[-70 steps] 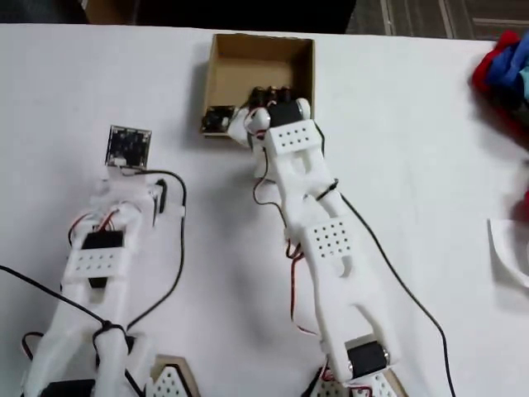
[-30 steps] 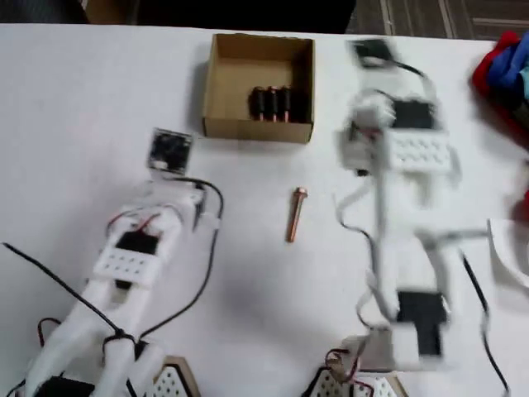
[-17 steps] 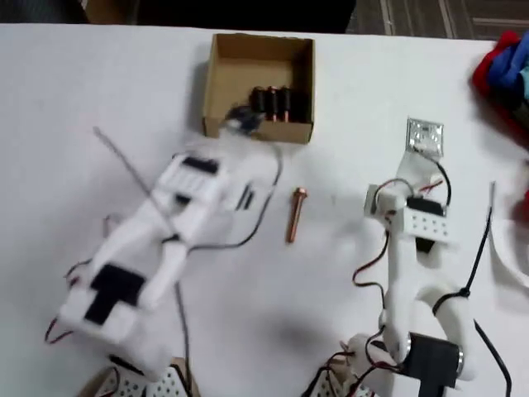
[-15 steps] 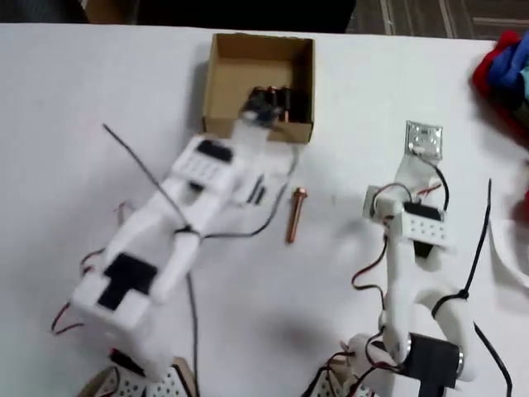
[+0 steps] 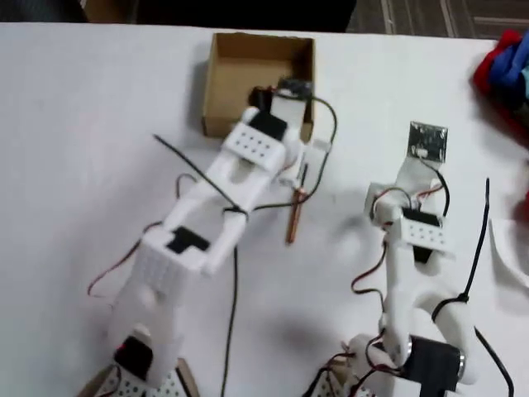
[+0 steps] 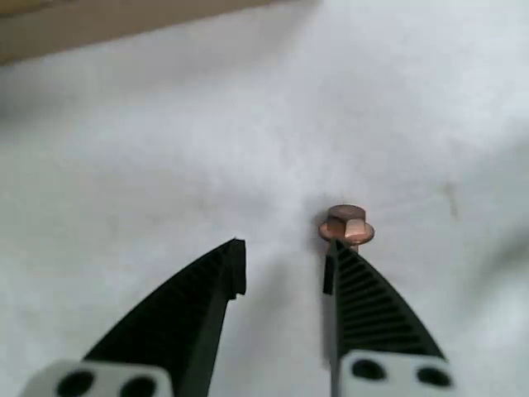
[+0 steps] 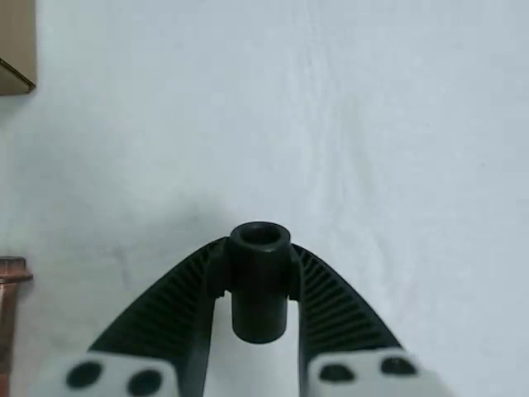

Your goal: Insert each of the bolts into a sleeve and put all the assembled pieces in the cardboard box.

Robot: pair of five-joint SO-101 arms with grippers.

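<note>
Black sleeve [image 7: 259,285] pinched in right gripper [image 7: 258,252]; left gripper [image 6: 284,258] spread beside bolt [image 6: 347,226].

left arm [image 5: 248,153] slanted across near wall of cardboard box [image 5: 216,83] | bolt [image 5: 293,222] just beside its wrist | bare table [image 5: 339,240] lay open between bolt and right arm [image 5: 413,231]
</note>
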